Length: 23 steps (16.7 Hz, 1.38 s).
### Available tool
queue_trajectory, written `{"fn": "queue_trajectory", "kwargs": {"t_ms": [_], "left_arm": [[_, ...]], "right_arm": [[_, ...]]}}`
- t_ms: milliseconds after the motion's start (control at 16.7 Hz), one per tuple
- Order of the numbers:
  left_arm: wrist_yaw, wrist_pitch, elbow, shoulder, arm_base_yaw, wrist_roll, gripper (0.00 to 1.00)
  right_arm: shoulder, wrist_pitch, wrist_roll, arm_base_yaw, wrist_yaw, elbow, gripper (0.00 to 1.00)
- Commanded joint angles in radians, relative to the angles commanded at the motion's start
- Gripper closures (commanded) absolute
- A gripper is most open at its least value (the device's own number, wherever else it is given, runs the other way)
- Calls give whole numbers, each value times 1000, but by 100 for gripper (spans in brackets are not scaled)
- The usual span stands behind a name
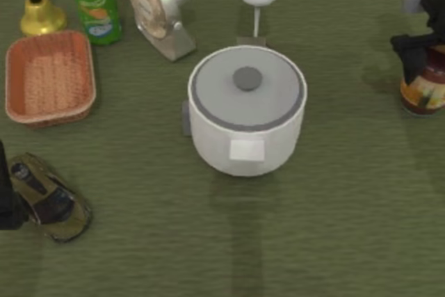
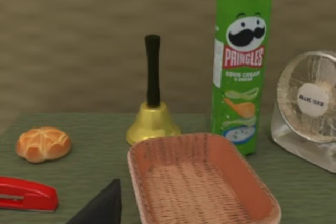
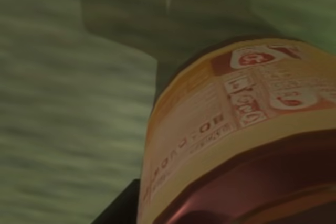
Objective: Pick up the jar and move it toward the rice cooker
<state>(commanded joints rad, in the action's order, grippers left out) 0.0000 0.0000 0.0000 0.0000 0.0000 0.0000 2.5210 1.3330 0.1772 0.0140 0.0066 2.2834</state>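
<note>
Sitting mid-frame, rice cooker (image 1: 246,108) waits, nothing beside it yet | jar (image 1: 422,87) at the right edge, well apart from the cooker, carry still to do | right gripper (image 1: 419,45) over the jar's top, apparently clamped on it | left gripper (image 1: 8,206) parked at lower left, finger state unclear

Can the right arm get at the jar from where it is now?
Probably yes: the right gripper is already directly over the jar at the table's right edge, with nothing between them. Whether its fingers are closed is unclear.
</note>
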Motion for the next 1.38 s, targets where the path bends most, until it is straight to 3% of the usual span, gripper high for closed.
{"fn": "queue_trajectory", "kwargs": {"t_ms": [660,1380], "left_arm": [[0,0,0,0,0,0,0],[0,0,0,0,0,0,0]], "right_arm": [[-15,2,-1,-1,-1,-15,100],[-497,63,-5,16,-5,-433,100]]}}
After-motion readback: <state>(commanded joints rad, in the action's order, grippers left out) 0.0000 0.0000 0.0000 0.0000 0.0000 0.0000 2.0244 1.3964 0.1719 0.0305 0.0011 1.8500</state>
